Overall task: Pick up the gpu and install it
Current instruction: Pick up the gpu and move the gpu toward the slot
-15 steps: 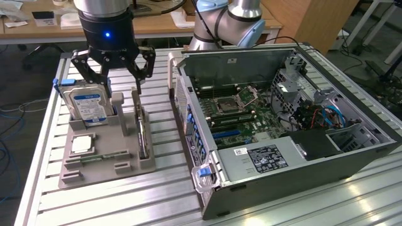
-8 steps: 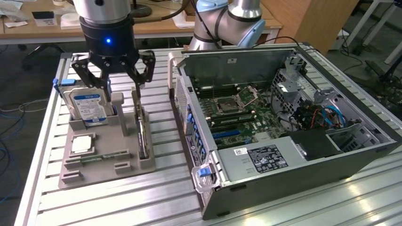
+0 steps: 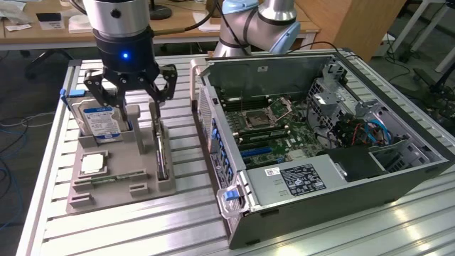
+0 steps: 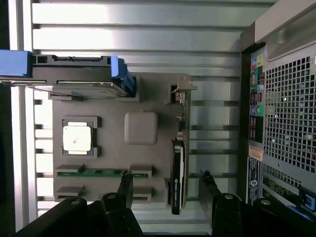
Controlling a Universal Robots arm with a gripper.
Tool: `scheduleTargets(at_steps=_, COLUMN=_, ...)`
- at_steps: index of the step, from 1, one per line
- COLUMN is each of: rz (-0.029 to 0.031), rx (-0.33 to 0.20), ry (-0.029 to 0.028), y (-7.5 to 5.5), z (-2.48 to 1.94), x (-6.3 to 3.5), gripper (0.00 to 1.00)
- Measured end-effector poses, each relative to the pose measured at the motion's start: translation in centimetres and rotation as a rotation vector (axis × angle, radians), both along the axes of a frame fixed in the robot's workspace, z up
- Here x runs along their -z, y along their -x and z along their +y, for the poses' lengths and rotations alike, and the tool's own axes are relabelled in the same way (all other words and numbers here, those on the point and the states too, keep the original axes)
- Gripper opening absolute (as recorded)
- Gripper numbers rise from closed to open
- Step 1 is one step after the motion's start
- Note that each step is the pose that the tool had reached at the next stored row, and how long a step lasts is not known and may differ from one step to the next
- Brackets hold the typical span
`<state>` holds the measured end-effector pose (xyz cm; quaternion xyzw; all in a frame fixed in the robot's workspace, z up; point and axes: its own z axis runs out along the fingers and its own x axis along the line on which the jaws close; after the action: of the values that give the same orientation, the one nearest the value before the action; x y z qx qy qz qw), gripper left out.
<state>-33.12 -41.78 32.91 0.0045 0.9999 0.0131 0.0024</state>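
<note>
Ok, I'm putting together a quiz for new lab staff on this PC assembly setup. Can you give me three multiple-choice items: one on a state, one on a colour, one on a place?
1. The gripper is:
A. open, holding nothing
B. shut, holding nothing
C. shut on a part

2. The brackets on the hard drive are:
A. red
B. blue
C. yellow

3. The gpu is:
A. lying flat on the hard drive
B. lifted in the gripper
C. standing on edge in the grey holder

Answers:
1 A, since its fingers stand apart on either side of the gpu, clear of it.
2 B, since blue pieces show at the drive's ends.
3 C, since the card sits upright in its slot of the holder.
</note>
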Motion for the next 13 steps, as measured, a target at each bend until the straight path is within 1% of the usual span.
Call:
scheduleTargets(at_steps=7, rz=0.0007, rx=-0.004, ry=0.0027, y=-0.1, z=-0.21, x=1.01, gripper=0.65)
scheduleTargets(at_steps=13, rz=0.0006, rx=-0.005, ry=0.0028, y=-0.4, z=-0.23, x=1.56, gripper=0.65)
